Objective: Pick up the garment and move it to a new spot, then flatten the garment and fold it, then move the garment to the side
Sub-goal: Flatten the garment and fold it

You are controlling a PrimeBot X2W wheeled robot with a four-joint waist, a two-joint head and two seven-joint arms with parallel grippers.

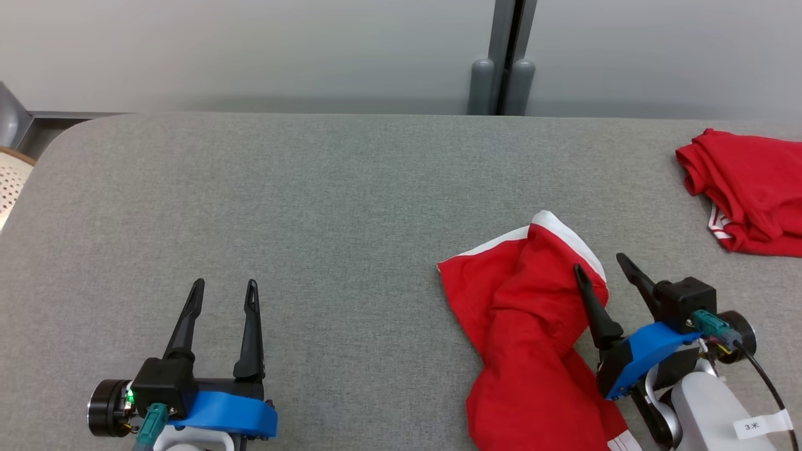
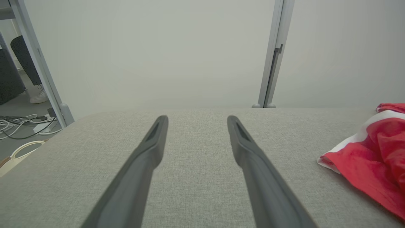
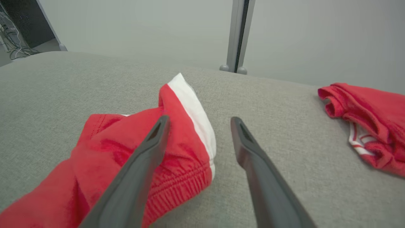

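A red garment (image 1: 526, 326) with a white band lies crumpled on the grey table, near the front at the right; it runs off the bottom of the head view. My right gripper (image 1: 599, 263) stands open at its right edge. In the right wrist view the right gripper (image 3: 200, 119) has one finger over the garment's (image 3: 104, 139) gathered hem and the other over bare table, holding nothing. At the front left my left gripper (image 1: 225, 285) is open and empty over bare table. The left wrist view shows the left gripper (image 2: 196, 118) with the garment (image 2: 373, 152) far to its right.
A second red garment (image 1: 749, 191) with white stripes lies bunched at the table's right edge, also in the right wrist view (image 3: 370, 123). The grey fabric table (image 1: 351, 207) ends at a pale wall with a grey post (image 1: 504, 62). A pale basket (image 1: 9, 181) sits off the left edge.
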